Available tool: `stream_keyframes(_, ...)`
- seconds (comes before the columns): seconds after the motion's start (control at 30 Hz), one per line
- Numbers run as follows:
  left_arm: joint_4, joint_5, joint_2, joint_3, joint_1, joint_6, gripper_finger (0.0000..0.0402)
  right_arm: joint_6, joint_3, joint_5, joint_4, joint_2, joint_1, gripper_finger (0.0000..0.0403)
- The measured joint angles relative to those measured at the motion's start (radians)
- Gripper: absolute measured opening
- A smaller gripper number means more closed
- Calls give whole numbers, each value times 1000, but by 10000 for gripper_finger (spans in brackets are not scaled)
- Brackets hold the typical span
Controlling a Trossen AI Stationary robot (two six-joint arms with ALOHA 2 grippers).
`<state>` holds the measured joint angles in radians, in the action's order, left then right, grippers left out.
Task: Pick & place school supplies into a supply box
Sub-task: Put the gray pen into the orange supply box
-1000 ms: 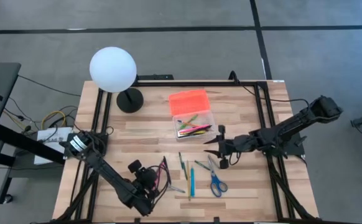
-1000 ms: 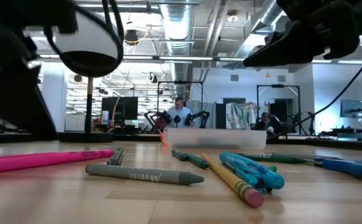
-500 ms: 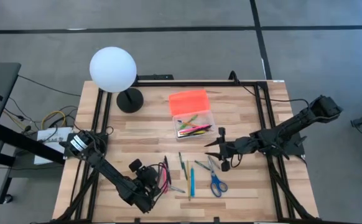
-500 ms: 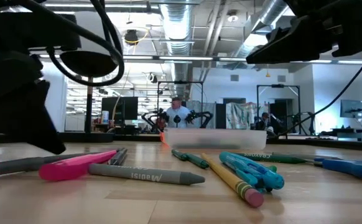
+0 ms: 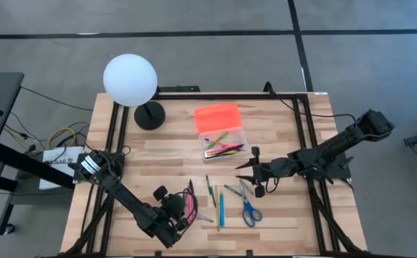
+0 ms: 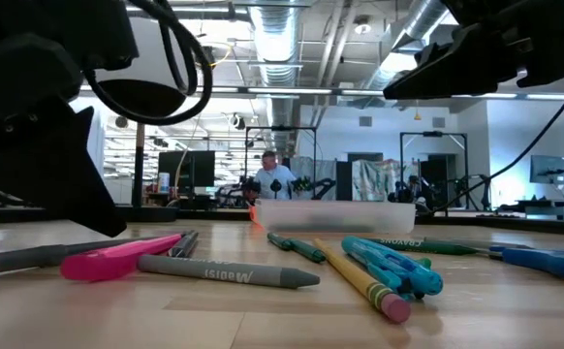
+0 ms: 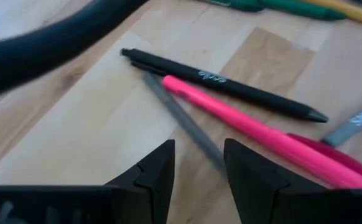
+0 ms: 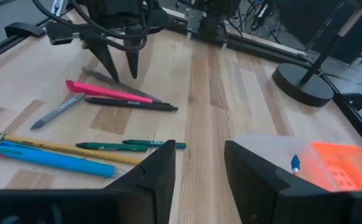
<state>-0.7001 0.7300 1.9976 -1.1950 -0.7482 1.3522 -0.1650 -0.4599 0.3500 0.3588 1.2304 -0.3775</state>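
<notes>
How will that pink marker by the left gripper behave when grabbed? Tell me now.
Probably stiff: the pink marker lies straight, with no sag. It looks slim, round and smooth, so it may roll or slip if nudged sideways. A grey pencil and a black pen lie close beside it, so a push would likely shift them too.
</notes>
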Motion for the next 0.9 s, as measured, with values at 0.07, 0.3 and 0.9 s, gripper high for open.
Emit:
stream_keyframes(0.07, 22, -2, 0, 0, 5, -18, 134, 0, 0, 0, -2, 0, 0, 130)
stream_keyframes(0.3, 133, -76, -2, 38, 49, -91, 134, 24, 0, -7, -17, 0, 0, 130)
stream_keyframes(0.9, 43, -265, -13, 60, 153, -246, 87, 52, -1, -8, -59, 18, -2, 130)
